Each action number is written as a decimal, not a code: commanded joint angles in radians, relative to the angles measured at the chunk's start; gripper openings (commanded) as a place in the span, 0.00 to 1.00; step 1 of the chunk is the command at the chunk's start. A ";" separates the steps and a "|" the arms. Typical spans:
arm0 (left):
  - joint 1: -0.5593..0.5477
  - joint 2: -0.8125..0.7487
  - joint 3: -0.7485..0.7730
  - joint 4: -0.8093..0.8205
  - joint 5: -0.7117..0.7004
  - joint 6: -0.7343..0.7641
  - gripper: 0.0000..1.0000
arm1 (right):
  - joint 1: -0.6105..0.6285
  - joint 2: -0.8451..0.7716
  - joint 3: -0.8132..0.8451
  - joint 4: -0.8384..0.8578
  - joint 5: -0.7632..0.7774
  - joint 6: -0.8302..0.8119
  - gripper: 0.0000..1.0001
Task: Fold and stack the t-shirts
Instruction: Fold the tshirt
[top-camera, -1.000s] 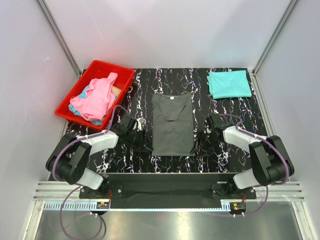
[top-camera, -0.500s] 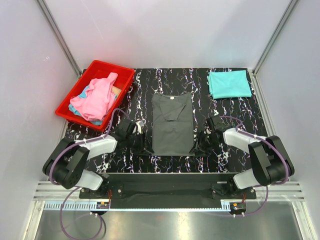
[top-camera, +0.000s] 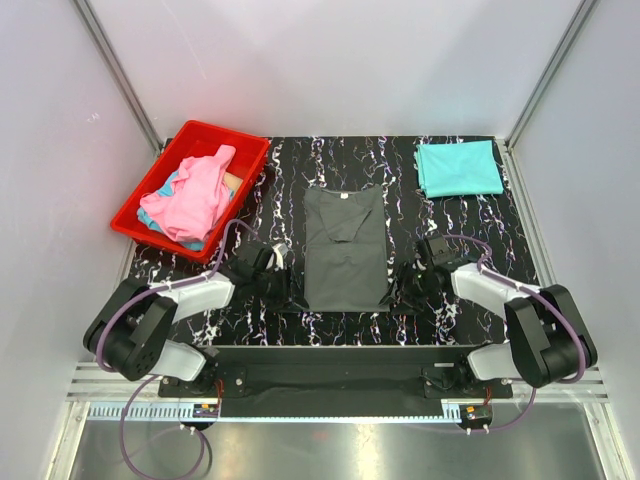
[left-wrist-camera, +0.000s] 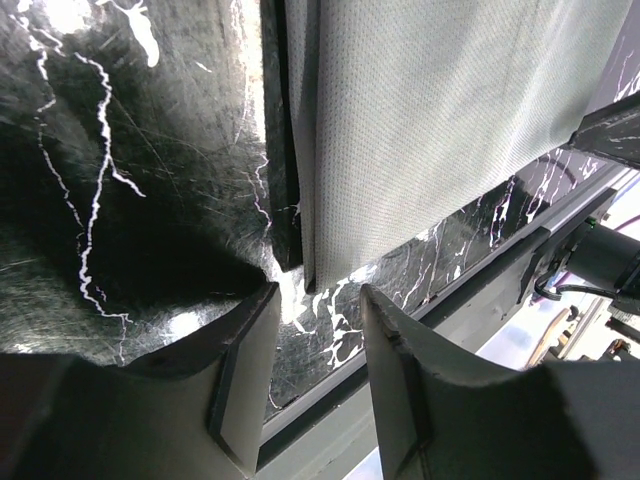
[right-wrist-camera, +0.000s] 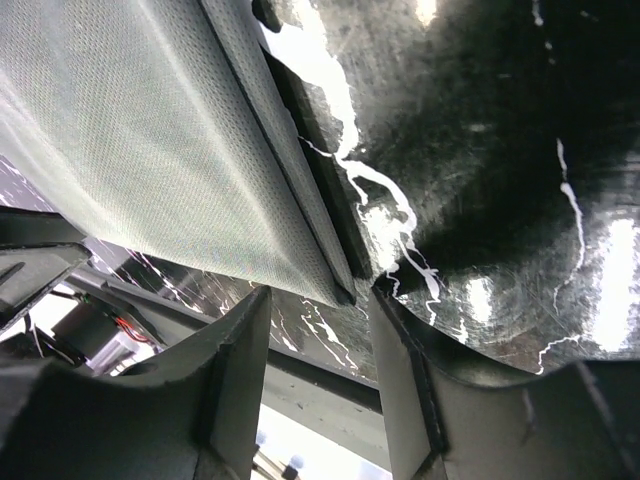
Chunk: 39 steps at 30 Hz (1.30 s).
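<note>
Lying w/ long axis near-to-far, collar (top-camera: 343, 197) far: charcoal t-shirt (top-camera: 346, 255); L fingers (left-wrist-camera: 245, 378), R fingers (right-wrist-camera: 236, 368) spread, empty.

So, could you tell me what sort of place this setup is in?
Most likely a robotics lab test cell: white panel walls on aluminium posts enclose a black marbled table, two robot arms are bolted along its near edge, and a red bin holds crumpled t-shirts.

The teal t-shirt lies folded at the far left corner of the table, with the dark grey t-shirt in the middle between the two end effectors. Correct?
No. The teal t-shirt lies folded at the far right corner, as the top external view shows. The dark grey t-shirt is in the middle, between the left end effector and the right end effector.
</note>
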 joint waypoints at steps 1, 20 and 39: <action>-0.013 0.033 -0.027 -0.044 -0.091 0.021 0.44 | -0.003 -0.018 -0.045 -0.007 0.099 0.028 0.52; -0.015 0.066 0.006 -0.035 -0.094 0.021 0.04 | -0.001 0.007 -0.051 0.013 0.140 0.023 0.00; -0.146 -0.366 0.026 -0.334 -0.166 -0.083 0.00 | 0.028 -0.458 -0.120 -0.231 0.065 0.065 0.00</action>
